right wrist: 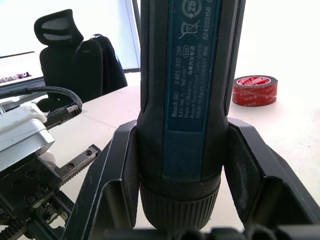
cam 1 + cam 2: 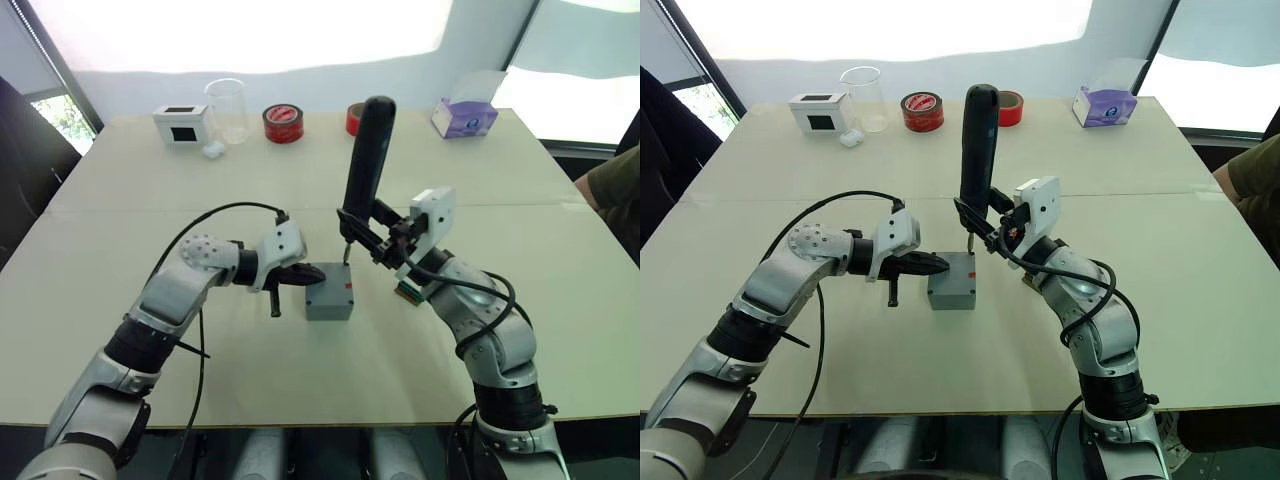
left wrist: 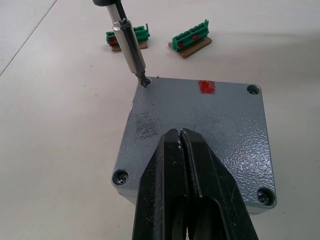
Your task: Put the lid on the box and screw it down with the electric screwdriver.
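Right gripper (image 2: 372, 232) clamps the screwdriver (image 2: 362, 165) low on its black body, fingers either side of the barrel just above the knurled collar, as the right wrist view shows. Tool stands near upright, leaning slightly, handle end up. Its thin bit (image 3: 131, 51) runs down to the lid (image 3: 200, 135), tip seated in one corner screw hole, the corner on the robot's far right side of the box (image 2: 329, 301).

Left gripper (image 2: 300, 276) is pinched shut w/ nothing between the fingers; fingertips (image 3: 180, 145) rest on the lid top, roughly mid-lid toward its left edge. Arm comes in from the left, wrist about level w/ the box.

Lid sits flush on the box, edges lined up, red mark (image 3: 206, 87) on top near the right edge. Screw heads visible in the other three corners in the left wrist view. Box is at mid-table, between the two grippers, on a pale tabletop (image 2: 150, 180).

Just beyond the box, toward the right arm, two small green connector pieces (image 3: 190, 41) lie on the table, apart from the box.

Far edge of table, well apart from the work: white box w/ black window (image 2: 181, 124), clear beaker (image 2: 226, 110), red tape roll (image 2: 283, 123), second tape roll partly hidden behind the screwdriver, tissue box (image 2: 465, 118). A person's arm (image 2: 610, 200) shows at the right edge.
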`<action>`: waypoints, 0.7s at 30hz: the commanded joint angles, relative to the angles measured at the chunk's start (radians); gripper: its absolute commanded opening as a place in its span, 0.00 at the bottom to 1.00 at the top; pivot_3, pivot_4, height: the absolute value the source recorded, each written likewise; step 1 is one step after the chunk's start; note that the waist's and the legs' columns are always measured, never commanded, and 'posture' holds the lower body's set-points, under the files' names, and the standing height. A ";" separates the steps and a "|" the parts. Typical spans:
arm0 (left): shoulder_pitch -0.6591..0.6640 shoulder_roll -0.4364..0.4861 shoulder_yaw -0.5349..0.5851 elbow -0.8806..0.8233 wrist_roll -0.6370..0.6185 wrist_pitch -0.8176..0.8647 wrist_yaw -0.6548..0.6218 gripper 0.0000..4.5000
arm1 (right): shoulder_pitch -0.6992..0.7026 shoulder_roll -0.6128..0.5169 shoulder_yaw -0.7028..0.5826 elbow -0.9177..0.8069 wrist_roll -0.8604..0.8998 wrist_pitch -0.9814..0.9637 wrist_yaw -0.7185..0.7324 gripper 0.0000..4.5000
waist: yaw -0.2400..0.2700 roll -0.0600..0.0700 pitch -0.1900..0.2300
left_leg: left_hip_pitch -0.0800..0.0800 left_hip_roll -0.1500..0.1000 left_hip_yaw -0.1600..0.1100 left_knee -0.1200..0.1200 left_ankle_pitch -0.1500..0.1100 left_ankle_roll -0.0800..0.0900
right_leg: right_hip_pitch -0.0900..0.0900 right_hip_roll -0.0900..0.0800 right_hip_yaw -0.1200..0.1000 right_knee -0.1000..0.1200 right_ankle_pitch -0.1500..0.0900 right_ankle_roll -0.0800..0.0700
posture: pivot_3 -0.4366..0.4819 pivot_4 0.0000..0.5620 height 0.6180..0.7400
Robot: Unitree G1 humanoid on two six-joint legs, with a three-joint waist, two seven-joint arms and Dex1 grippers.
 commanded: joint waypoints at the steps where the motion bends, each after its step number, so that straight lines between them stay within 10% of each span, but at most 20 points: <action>1: 0.005 -0.001 -0.026 0.003 0.023 0.003 -0.010 0.00 | -0.014 -0.005 -0.020 -0.020 0.008 -0.009 -0.002 0.40 | 0.000 0.000 0.000 | 0.000 0.000 0.000 0.000 0.000 0.000 | 0.000 0.000 0.000 0.000 0.000 0.000 | 0.48 0.27 1.00; 21: 0.020 -0.004 -0.034 0.002 0.040 -0.003 -0.013 0.00 | 0.004 0.018 0.033 -0.011 -0.023 -0.044 -0.009 0.40 | 0.000 0.000 0.000 | 0.000 0.000 0.000 0.000 0.000 0.000 | 0.000 0.000 0.000 0.000 0.000 0.000 | 0.48 0.27 1.00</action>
